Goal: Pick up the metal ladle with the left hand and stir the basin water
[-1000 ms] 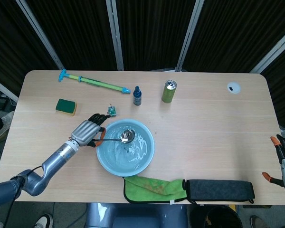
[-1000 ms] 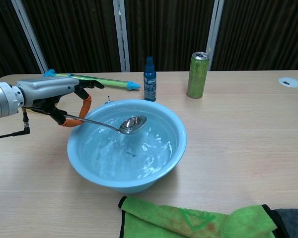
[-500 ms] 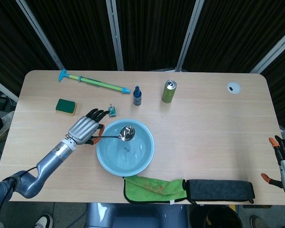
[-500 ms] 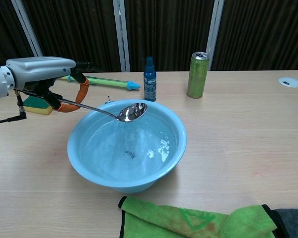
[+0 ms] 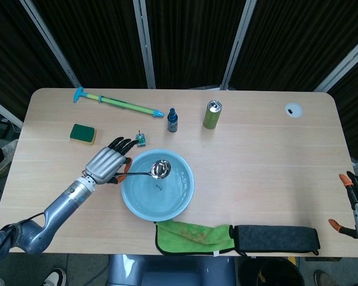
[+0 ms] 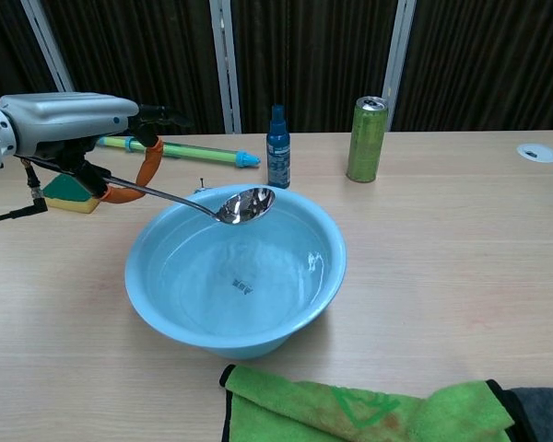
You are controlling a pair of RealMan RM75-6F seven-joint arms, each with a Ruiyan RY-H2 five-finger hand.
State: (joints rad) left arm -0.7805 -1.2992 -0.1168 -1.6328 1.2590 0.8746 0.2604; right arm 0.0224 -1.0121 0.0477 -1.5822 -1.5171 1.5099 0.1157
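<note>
Left robot hand (image 5: 106, 164) sits at the basin's left side, fingers curled round the handle of the metal ladle (image 5: 152, 171), grasping it. In chest view the ladle bowl (image 6: 244, 205) is held clear above the water, over the back-middle part of the blue basin (image 6: 323, 276). Behind the hand on the bench (image 5: 262, 149): green-yellow sponge (image 5: 83, 133), long green rod with blue ends (image 5: 116, 103), a small green part (image 5: 141, 139) just off the fingertips. Then a blue spray bottle (image 6: 278, 147) and green can (image 6: 367, 138) behind the basin; label text on both too small to read. A small dark mark shows on the basin floor, unreadable. Green cloth (image 5: 188, 233) touches the basin's front edge, dark pouch (image 5: 277, 238) beside it. Far right, right robot hand (image 5: 357, 202) is off the bench edge, fingers apart, empty.
</note>
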